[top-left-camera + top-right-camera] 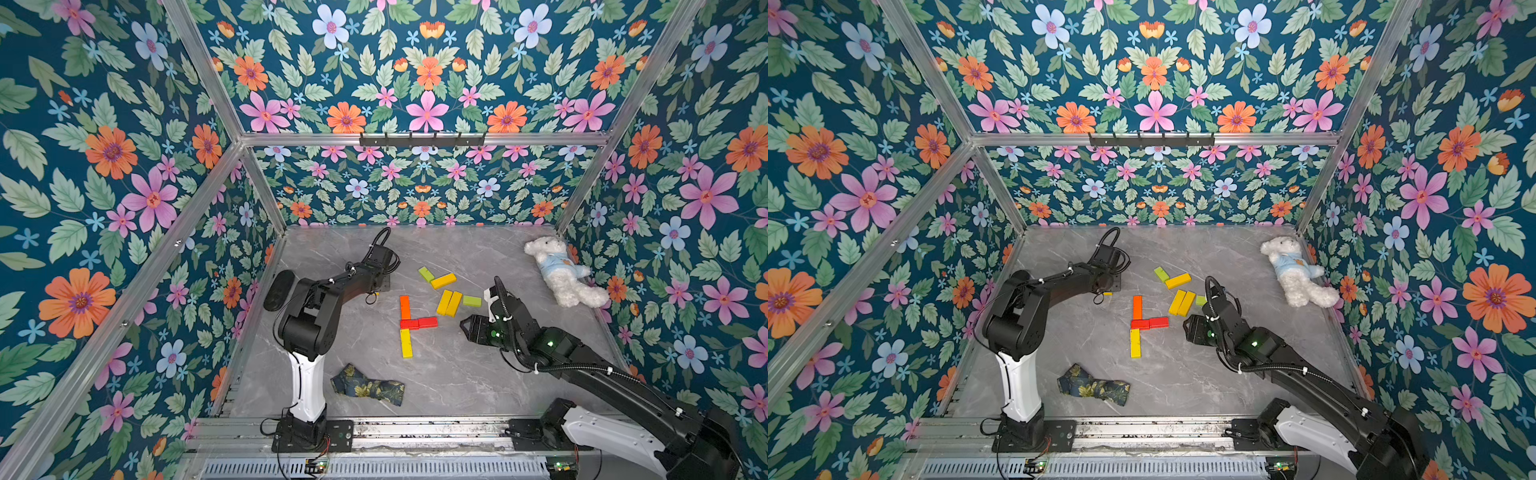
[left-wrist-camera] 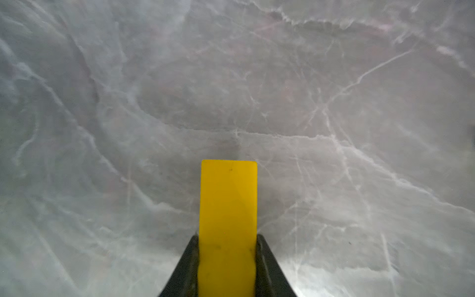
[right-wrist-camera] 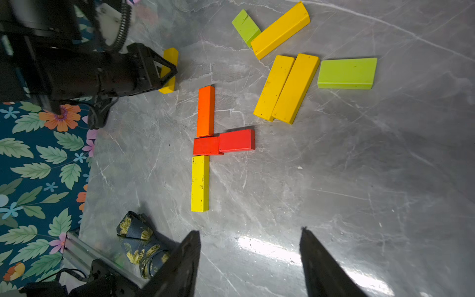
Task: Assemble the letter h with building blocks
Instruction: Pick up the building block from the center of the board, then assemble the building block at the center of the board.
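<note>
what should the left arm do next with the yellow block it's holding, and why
Probably carry it to the bare spot just nearer the robot than the outer red block, parallel to the yellow bar. The left gripper is shut on a yellow block, and stem and crossbar already lie in place; only the h's short leg seems missing.

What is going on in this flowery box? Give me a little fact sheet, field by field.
Left gripper: shut on a yellow block
Right gripper: open, holding nothing
Letter so far: orange bar, two red blocks and yellow bar, making a stem with one side stub
Loose pieces: three amber bars, two lime green blocks
Bystanders: plush bear, floral cloth
</note>
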Robot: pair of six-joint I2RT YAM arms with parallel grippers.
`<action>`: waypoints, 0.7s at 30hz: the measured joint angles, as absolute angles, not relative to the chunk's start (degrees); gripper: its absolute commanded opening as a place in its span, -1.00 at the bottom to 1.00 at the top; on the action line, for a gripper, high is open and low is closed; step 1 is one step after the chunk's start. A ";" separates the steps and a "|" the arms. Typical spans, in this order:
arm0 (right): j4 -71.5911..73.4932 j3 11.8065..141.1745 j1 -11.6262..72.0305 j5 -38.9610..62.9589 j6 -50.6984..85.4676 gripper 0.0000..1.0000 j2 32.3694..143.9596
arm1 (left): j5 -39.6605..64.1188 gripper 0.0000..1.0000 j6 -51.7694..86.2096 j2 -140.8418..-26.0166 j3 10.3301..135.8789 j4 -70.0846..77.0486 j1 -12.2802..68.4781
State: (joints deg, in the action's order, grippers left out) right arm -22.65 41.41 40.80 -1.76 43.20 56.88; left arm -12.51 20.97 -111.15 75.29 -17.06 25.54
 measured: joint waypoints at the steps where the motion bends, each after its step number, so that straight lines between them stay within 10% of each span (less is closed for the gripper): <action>1: -22.65 41.39 40.69 -1.93 43.20 0.28 56.88 | -12.82 -1.00 21.37 -108.95 74.65 -16.91 25.91; 21: -25.43 39.92 36.77 -6.63 43.35 0.28 48.93 | -20.60 -1.00 45.74 -85.12 59.79 -17.06 62.33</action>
